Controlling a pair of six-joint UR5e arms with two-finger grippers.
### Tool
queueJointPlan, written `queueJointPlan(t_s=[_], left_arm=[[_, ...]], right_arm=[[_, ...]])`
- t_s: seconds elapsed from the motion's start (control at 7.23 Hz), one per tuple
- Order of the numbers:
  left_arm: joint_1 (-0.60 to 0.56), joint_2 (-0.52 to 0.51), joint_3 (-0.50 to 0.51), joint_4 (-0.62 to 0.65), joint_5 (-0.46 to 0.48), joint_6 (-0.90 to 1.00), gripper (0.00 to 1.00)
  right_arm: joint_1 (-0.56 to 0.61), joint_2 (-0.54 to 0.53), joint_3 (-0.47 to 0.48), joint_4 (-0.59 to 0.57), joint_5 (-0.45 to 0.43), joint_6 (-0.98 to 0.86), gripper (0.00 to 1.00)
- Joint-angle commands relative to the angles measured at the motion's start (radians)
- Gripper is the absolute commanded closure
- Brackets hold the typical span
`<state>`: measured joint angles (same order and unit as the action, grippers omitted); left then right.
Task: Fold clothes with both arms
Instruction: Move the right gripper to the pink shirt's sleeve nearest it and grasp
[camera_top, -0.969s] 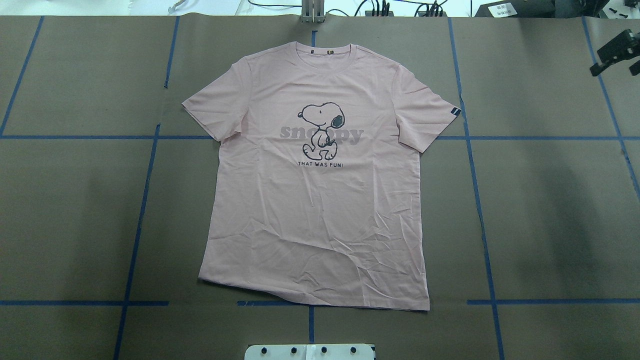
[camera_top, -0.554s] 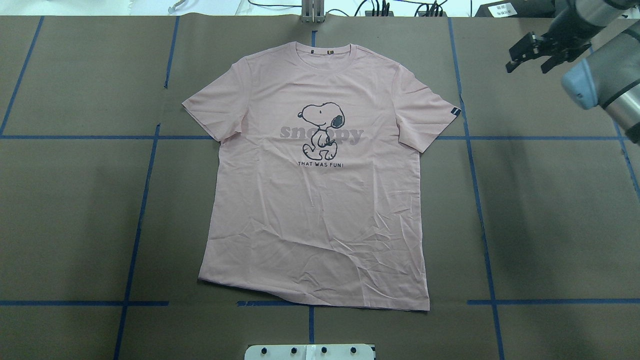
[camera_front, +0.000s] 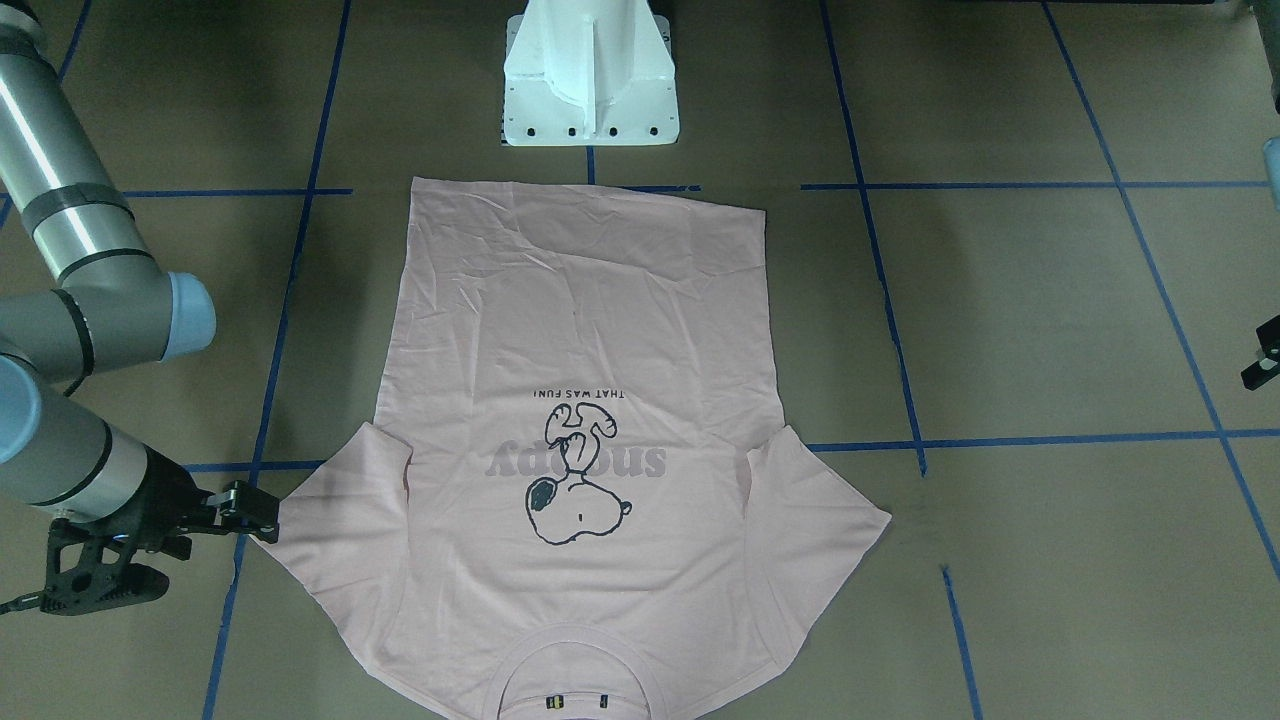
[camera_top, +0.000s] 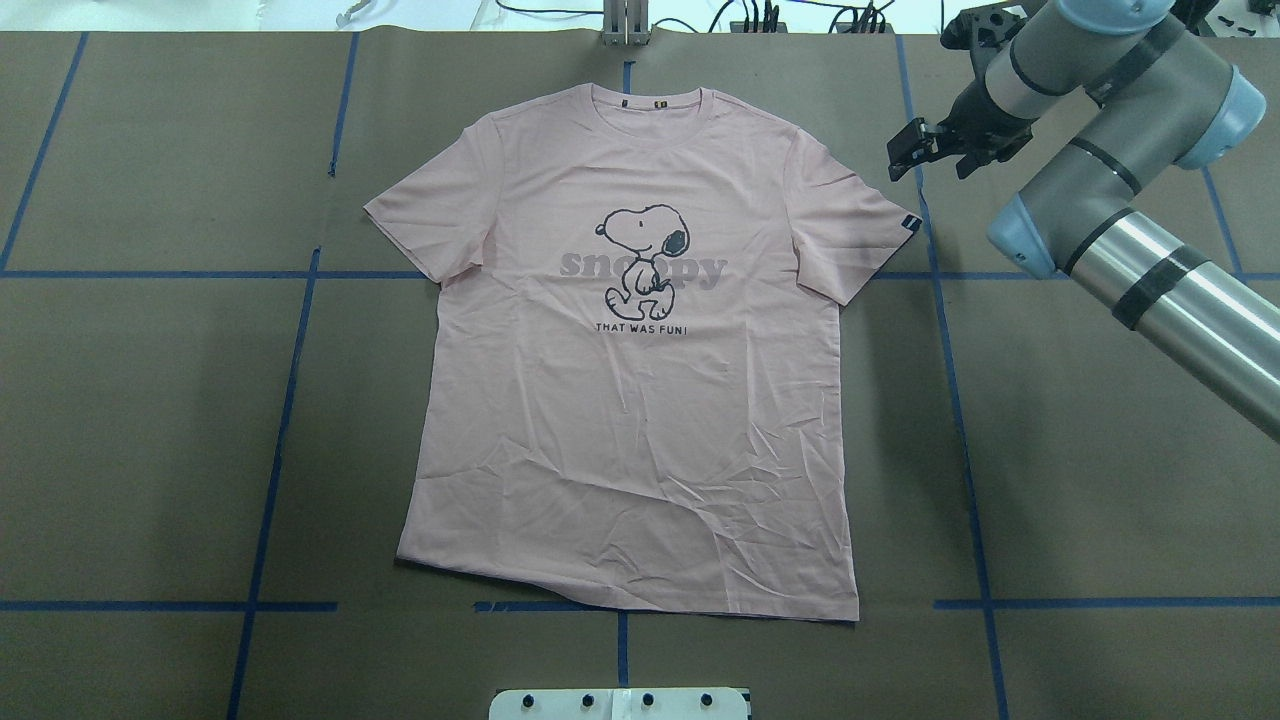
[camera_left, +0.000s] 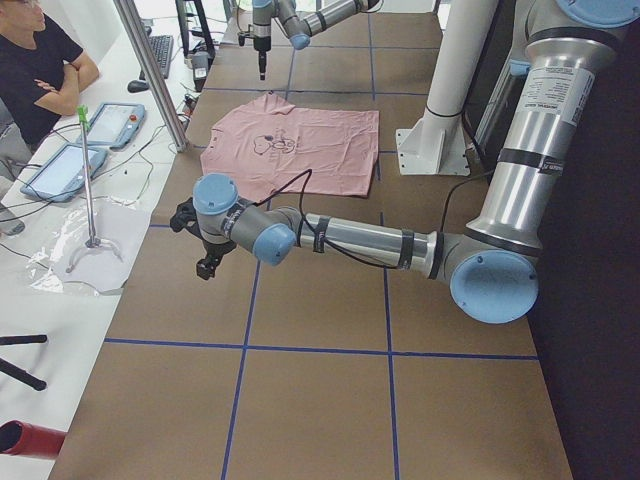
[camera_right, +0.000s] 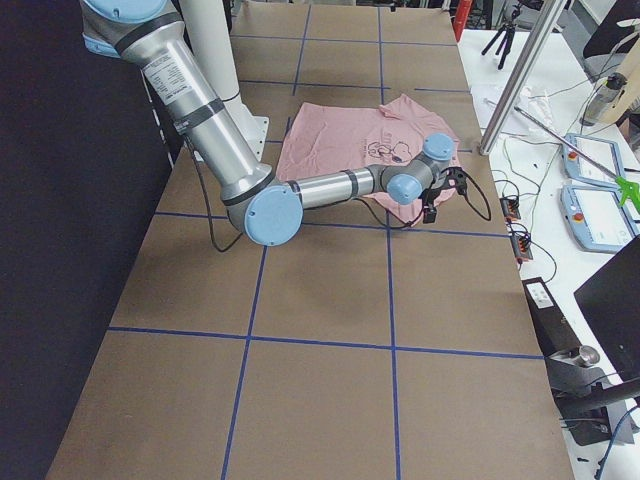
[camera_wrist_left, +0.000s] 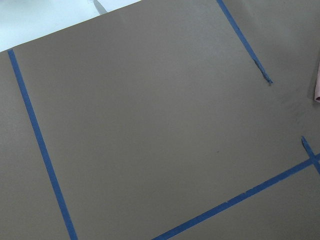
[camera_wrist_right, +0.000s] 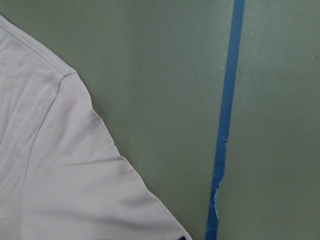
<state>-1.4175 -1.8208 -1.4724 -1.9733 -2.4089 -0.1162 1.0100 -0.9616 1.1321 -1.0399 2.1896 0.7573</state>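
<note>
The pale pink T-shirt (camera_top: 640, 420) lies flat, print side up, collar away from the robot. It also shows in the front-facing view (camera_front: 580, 300). My right gripper (camera_top: 905, 150) hovers just outside the right sleeve, near its black tag (camera_top: 908, 224). It looks open and empty, and also shows in the front-facing view (camera_front: 250, 510). The right wrist view shows the sleeve edge (camera_wrist_right: 60, 175) and bare table. My left gripper (camera_front: 1262, 365) is far off the shirt. I cannot tell whether it is open. The left wrist view shows only a pink sliver (camera_wrist_left: 317, 90).
The white pedestal base (camera_front: 590, 90) stands just behind the shirt's hem. Blue tape lines (camera_top: 950, 400) grid the brown table. An operator (camera_left: 40, 70) and tablets (camera_left: 110, 125) are past the far table edge, with a metal post (camera_left: 150, 70) there.
My right arm has swung in from the far right edge to the shirt's right sleeve. The shirt has not moved.
</note>
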Motion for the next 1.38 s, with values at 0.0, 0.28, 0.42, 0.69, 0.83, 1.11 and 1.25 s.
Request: queueJointPlan(t_s=[0.0,0.28,0.42,0.69,0.83,1.11,1.25], left_arm=[[0.003,-0.008,0.001,-0.001,-0.004,-0.025,0.0],[0.003,-0.008,-0.006,-0.003,-0.01,-0.045,0.0],[0.003,-0.008,-0.008,-0.004,-0.012,-0.045,0.0],[0.003,-0.008,-0.014,-0.003,-0.012,-0.046,0.0],[0.003,-0.008,-0.016,-0.004,-0.012,-0.046,0.0],[0.002,-0.009,-0.014,-0.004,-0.012,-0.046,0.0],[0.003,-0.009,-0.014,-0.003,-0.012,-0.046,0.0]], right_arm=[[-0.053,0.0,-0.009,0.015,-0.069,0.053,0.02],[-0.059,-0.012,-0.011,0.015,-0.076,0.051,0.05],[-0.057,-0.017,-0.011,0.014,-0.076,0.051,0.08],[-0.057,-0.031,-0.011,0.012,-0.076,0.048,0.08],[-0.057,-0.032,-0.012,0.011,-0.076,0.048,0.22],[-0.059,-0.031,-0.02,0.009,-0.074,0.048,0.42],[-0.059,-0.029,-0.022,0.009,-0.074,0.048,0.71]])
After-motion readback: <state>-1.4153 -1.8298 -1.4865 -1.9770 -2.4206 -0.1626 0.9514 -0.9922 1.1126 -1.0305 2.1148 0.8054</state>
